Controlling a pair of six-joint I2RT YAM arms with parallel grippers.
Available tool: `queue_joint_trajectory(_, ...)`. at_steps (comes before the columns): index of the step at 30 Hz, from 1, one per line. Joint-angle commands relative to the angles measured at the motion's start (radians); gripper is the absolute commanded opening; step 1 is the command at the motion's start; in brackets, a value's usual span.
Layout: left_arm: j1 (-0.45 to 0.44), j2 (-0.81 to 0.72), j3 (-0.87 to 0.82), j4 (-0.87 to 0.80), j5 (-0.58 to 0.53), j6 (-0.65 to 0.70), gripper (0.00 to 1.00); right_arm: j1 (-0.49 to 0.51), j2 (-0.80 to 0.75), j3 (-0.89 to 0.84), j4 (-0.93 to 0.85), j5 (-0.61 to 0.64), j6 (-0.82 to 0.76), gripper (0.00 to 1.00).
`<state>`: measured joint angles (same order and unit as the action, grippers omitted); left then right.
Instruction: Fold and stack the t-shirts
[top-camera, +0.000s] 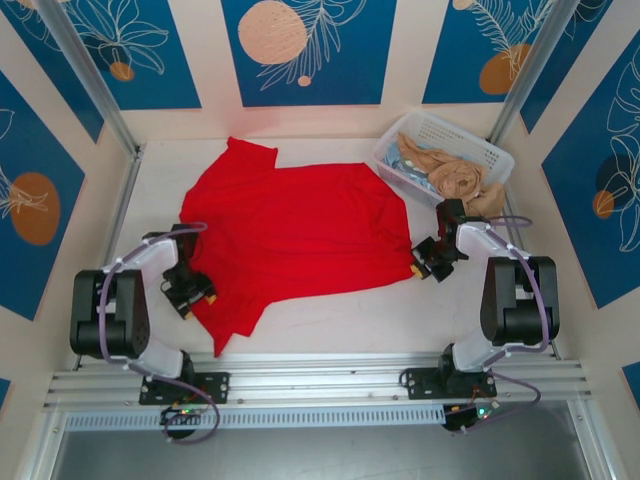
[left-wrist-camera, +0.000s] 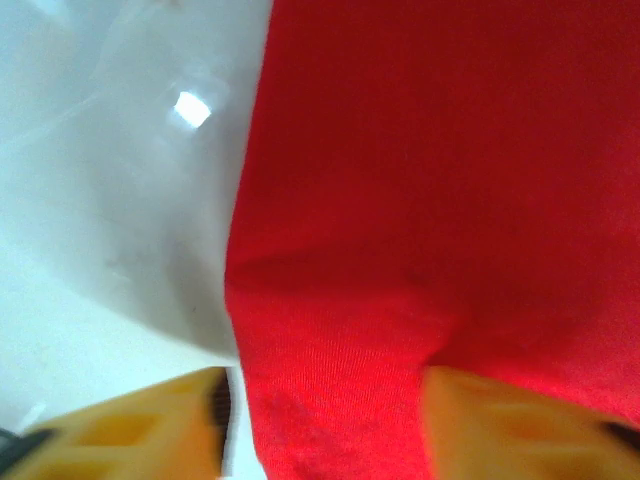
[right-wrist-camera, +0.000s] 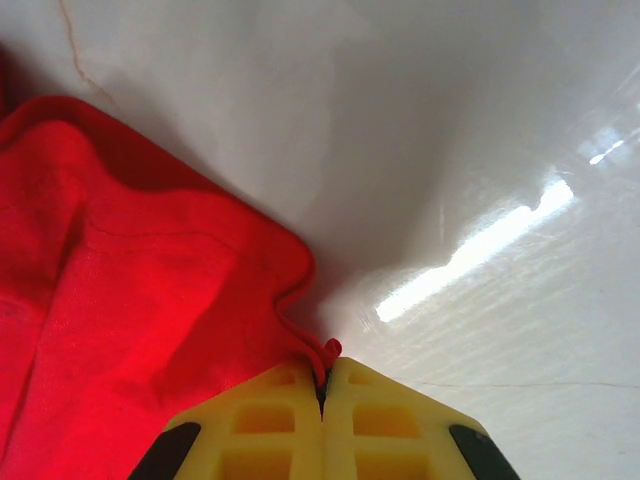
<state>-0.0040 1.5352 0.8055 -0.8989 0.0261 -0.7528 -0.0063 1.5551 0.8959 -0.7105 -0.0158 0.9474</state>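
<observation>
At opposite t-shirt (top-camera: 300, 235) edges: right tool (right-wrist-camera: 322, 385) closed on it, left tool (left-wrist-camera: 322, 425) half-open astride it.

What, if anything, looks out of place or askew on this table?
The red t-shirt lies skewed and rumpled, its near corner trailing past the left tool. Beige cloth spills over the rim of the white basket toward the right tool, which is pinched shut on the shirt's edge.
</observation>
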Motion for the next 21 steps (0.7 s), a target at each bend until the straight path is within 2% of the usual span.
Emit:
queue_joint_trajectory(1,-0.008,0.054,0.008,0.074,-0.027,0.004,0.3,0.01,-0.001,0.021,-0.023,-0.029,-0.026,0.0)
queue_joint_trajectory(5,-0.008,0.086,0.068,0.074,-0.102,0.037,0.01,0.015,-0.007,0.026,-0.015,-0.034,-0.026,0.0)
queue_joint_trajectory(8,-0.008,0.045,0.118,0.035,-0.159,0.053,0.0,0.017,-0.01,0.043,-0.024,-0.015,-0.034,0.0)
queue_joint_trajectory(14,-0.008,-0.054,0.235,-0.064,-0.195,0.064,0.0,0.017,-0.005,0.101,-0.043,0.018,-0.055,0.0)
queue_joint_trajectory(21,-0.001,0.09,0.353,-0.021,-0.215,0.141,0.0,0.019,0.058,0.176,-0.035,0.007,-0.084,0.0)
